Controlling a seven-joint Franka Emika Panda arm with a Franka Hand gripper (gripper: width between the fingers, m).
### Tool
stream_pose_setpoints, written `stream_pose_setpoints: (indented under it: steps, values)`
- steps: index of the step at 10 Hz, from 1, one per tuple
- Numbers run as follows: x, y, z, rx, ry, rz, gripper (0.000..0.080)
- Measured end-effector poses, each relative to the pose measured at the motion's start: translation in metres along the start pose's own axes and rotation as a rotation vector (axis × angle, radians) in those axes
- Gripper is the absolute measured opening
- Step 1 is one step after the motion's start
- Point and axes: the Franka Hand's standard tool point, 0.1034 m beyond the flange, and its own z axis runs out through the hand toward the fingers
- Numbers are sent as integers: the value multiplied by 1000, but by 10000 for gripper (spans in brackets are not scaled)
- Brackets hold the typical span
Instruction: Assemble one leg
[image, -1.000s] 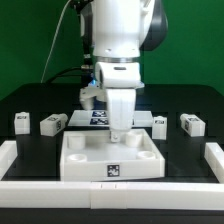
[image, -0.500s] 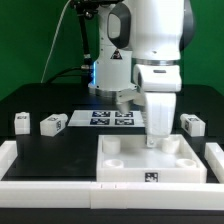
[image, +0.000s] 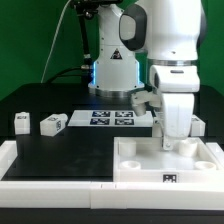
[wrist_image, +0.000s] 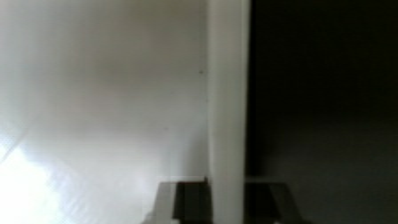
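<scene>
The large white tray-like tabletop (image: 165, 165) lies at the front of the exterior view's right, with round corner holes and a tag on its front wall. My gripper (image: 172, 143) is shut on the tabletop's back wall. In the wrist view that wall (wrist_image: 228, 90) runs as a white strip between my two dark fingers (wrist_image: 185, 202), and my gripper (wrist_image: 228, 195) straddles it. Two small white legs (image: 20, 122) (image: 52, 123) lie at the exterior view's left. A third leg (image: 198, 126) peeks out behind my gripper at the right. The fourth is partly hidden.
The marker board (image: 105, 118) lies flat at the back middle of the black table. A low white fence (image: 50, 182) runs along the front and up both sides. The tabletop sits close to its right corner. The arm's base stands behind the marker board.
My gripper has dragged the tabletop from the front middle toward the exterior view's right, into the fence's right corner. Both right-hand legs are now partly hidden behind my arm.
</scene>
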Motion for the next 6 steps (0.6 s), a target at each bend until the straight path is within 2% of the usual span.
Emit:
stream_pose_setpoints:
  steps: [4,5,6]
  values:
    - [0,3,1,-2,-4,16,60]
    - [0,3,1,-2,-4,16,241]
    - [0,3,1,-2,-4,16,376]
